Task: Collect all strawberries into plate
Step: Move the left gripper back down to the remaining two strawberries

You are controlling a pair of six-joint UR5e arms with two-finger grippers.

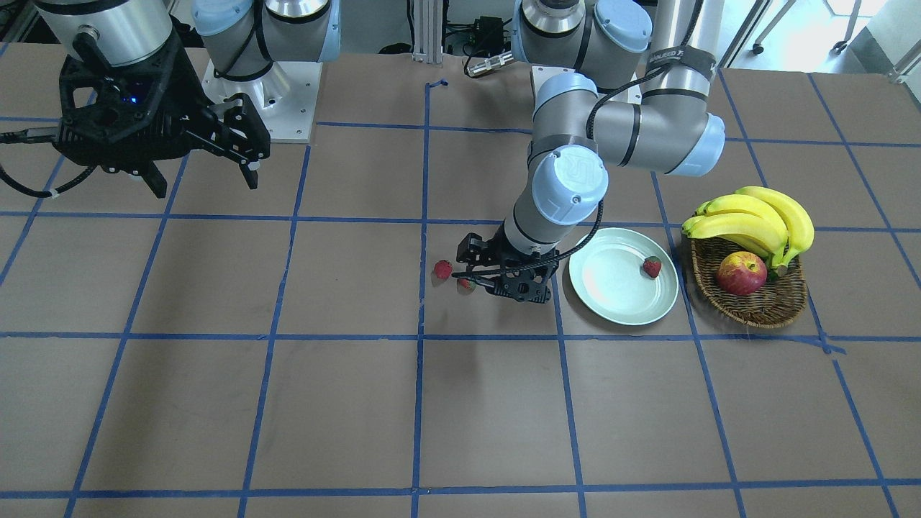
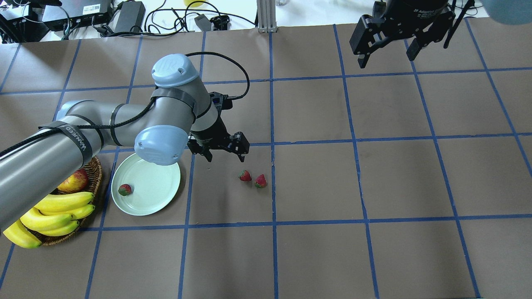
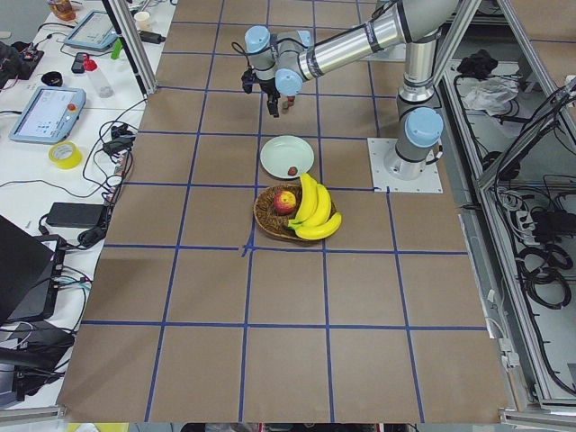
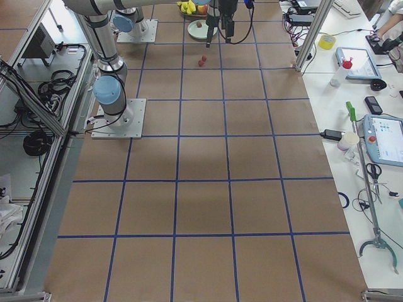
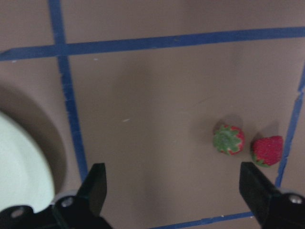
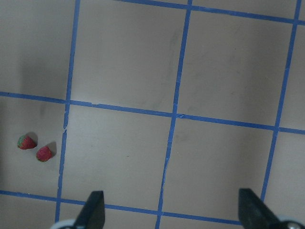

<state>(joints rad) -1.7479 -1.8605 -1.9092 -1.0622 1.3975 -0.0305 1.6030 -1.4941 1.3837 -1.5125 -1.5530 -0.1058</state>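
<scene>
Brown table (image 2: 374,187) | my left gripper (image 2: 226,159) hangs released near two strawberries (image 2: 245,175) | I see third strawberry (image 2: 124,189) on plate (image 2: 153,182) | right gripper (image 2: 385,58) spread

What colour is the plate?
The plate is plain pale mint green, clearest in the overhead view.

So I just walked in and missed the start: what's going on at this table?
One strawberry already lies in the plate. The left gripper hangs open and empty over the table, between the plate and the other two strawberries, which lie side by side on the brown paper. The right gripper is open, holds nothing, and hangs far off at its own side.
</scene>
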